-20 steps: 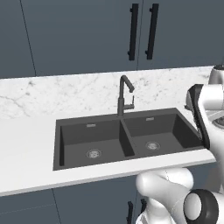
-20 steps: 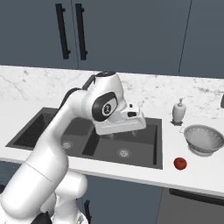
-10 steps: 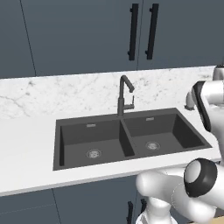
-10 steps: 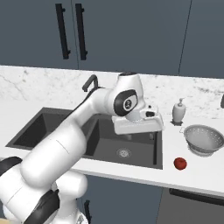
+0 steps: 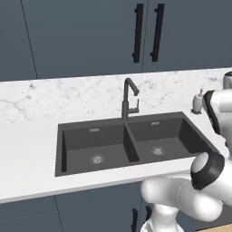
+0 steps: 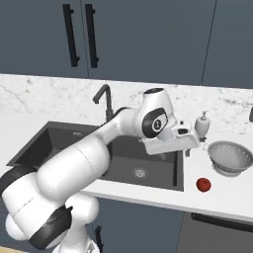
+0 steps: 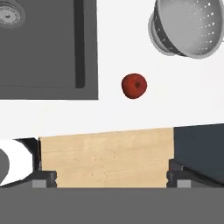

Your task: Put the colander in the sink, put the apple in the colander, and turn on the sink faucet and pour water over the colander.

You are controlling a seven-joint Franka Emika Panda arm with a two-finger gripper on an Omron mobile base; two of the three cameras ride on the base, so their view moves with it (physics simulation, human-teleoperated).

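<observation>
- The sink (image 6: 64, 148) is a dark double basin set in the white counter (image 6: 232, 197); both basins look empty, so no step of the task is finished yet.
- The sink faucet (image 5: 128, 97) stands at the far edge between the two basins, with no water visible at its spout.
- The arm reaches across the right basin toward the counter on the right, so I judge the step in hand to be the first one: going for the colander.
- The colander (image 6: 230, 157) sits upright on the counter right of the sink, just beside a white pump bottle (image 6: 201, 125) (that bottle is no part of the job).
- The gripper (image 7: 109, 177) hangs above the counter's near edge with its jaws spread wide and nothing between them; it is well apart from the colander.
- The apple (image 6: 203, 185) lies on the counter nearer than the colander, between it and the counter's front edge, touching neither colander nor sink.
- Next, in my view, the hand must travel farther right and away, come down over the colander's rim, and close on it there (the thin rim looks the likeliest hold), keeping clear of the apple.
</observation>
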